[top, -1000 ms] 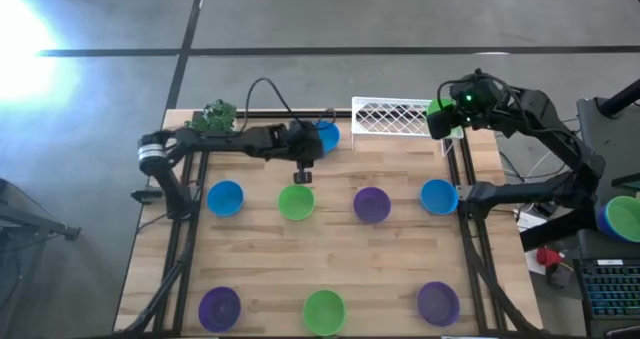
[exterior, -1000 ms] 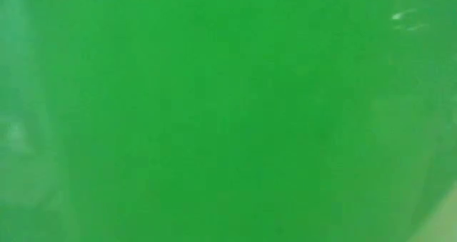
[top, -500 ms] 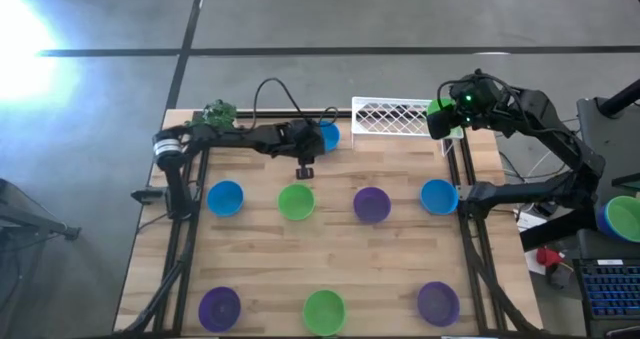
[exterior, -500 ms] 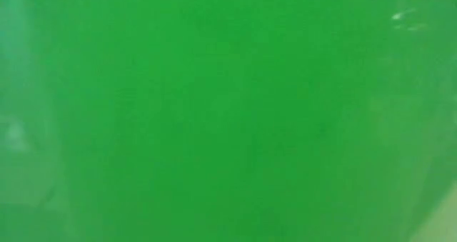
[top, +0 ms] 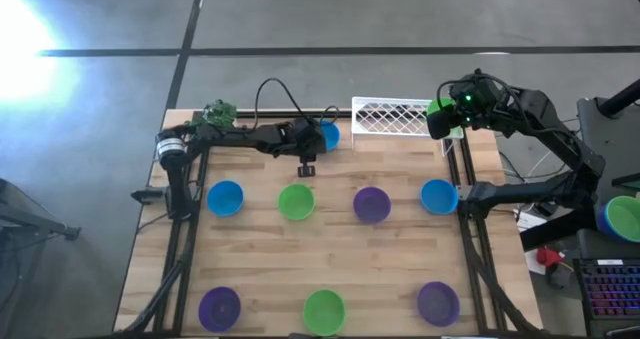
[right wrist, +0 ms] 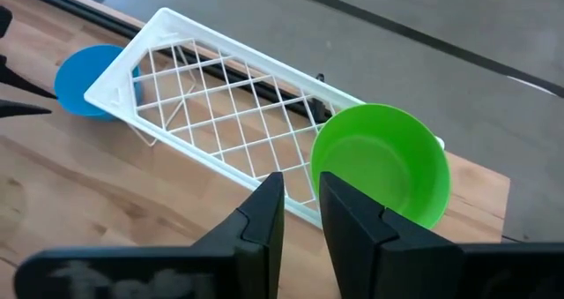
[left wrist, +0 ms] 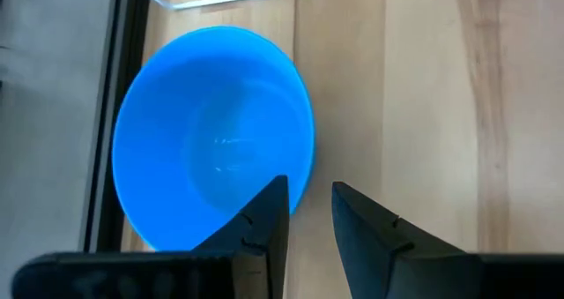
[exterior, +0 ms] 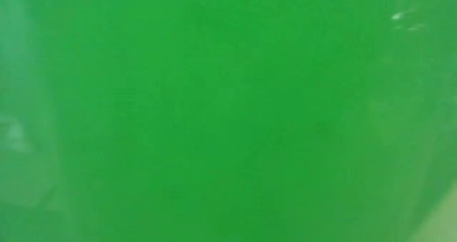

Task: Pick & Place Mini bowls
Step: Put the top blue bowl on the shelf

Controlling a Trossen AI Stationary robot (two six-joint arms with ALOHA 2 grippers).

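The left gripper point(top: 307, 169) is held above the far part of the table point(top: 260, 254), just beside a blue mini bowl point(left wrist: 214, 136) that sits against the far edge. Its fingers point(left wrist: 264, 220) are parted by a narrow gap and grasp nothing; one fingertip overlaps the bowl's rim in the left wrist view.

The right gripper point(right wrist: 300, 193) is held at the far right corner, over a green mini bowl point(right wrist: 381, 173) set on the right end of the white wire rack point(right wrist: 220, 96). Its fingers are slightly apart, with nothing between them.

A middle row of blue point(top: 225, 197), green point(top: 296, 201), purple point(top: 371, 204) and blue point(top: 438, 195) mini bowls is seen, well apart from one another. A near row of purple point(top: 219, 305), green point(top: 323, 309) and purple point(top: 438, 301) bowls lies along the near edge. Bare wood is left between the rows.

The low view is filled with green.
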